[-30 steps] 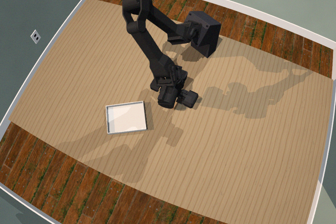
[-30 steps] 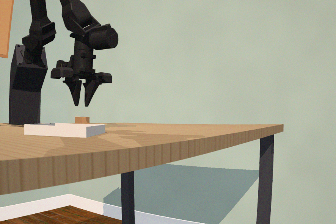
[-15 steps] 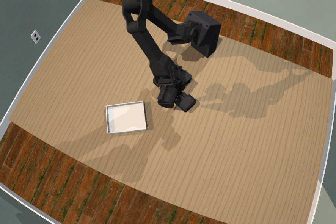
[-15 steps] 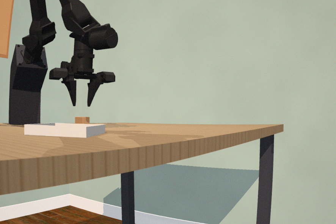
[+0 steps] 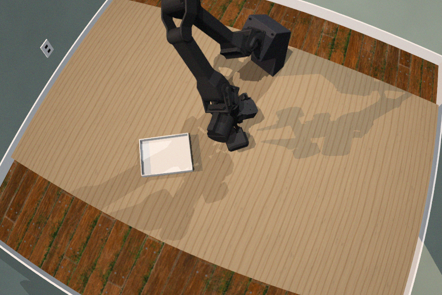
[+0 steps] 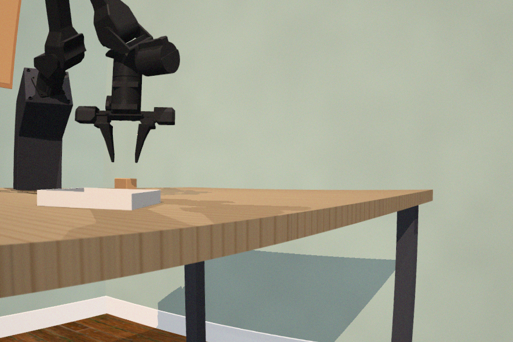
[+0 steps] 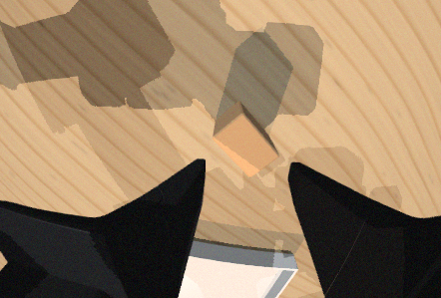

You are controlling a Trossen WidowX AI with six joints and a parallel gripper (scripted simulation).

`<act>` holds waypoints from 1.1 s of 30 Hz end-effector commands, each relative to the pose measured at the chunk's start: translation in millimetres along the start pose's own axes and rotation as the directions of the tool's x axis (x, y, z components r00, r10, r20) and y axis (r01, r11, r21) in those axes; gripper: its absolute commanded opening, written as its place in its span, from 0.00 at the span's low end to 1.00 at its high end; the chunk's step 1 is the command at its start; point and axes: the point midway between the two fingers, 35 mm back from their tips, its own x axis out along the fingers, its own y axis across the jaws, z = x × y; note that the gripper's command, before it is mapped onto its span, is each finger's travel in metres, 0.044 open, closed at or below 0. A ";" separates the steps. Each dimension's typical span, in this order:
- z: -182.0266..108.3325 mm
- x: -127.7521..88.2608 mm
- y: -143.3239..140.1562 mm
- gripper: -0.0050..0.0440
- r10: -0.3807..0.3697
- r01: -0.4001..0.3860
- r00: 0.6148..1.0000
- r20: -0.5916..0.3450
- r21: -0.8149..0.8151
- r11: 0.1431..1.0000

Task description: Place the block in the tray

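Note:
A small tan wooden block [image 7: 244, 141] lies on the table, outside the tray. In the side view the block [image 6: 125, 183] shows just behind the white tray [image 6: 99, 198]. My gripper [image 6: 124, 160] hangs straight above the block with a clear gap, fingers apart and empty. In the wrist view the two black fingers frame the block from above, and a corner of the tray [image 7: 233, 290] shows between them. In the overhead view the gripper [image 5: 228, 132] hides the block, and the empty tray [image 5: 165, 154] lies just to its left.
The arm's black base [image 5: 267, 42] stands at the back of the table. The table's right edge [image 6: 424, 196] is far from the gripper.

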 end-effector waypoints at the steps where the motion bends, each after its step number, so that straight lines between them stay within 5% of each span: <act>1: -1.9 -1.4 -1.8 0.52 -0.001 0.002 1.000 -0.005 0.178 0.984; 13: -1.9 -1.3 -1.8 0.52 -0.001 0.004 1.000 -0.005 0.473 0.881; 27: -1.9 -1.2 -1.8 0.52 -0.001 0.005 1.000 -0.005 0.831 0.556; 30: -1.9 -1.2 -1.8 0.52 -0.001 0.005 1.000 -0.005 0.836 0.548; 33: -1.9 -1.2 -1.8 0.52 -0.001 0.006 1.000 -0.006 0.911 0.412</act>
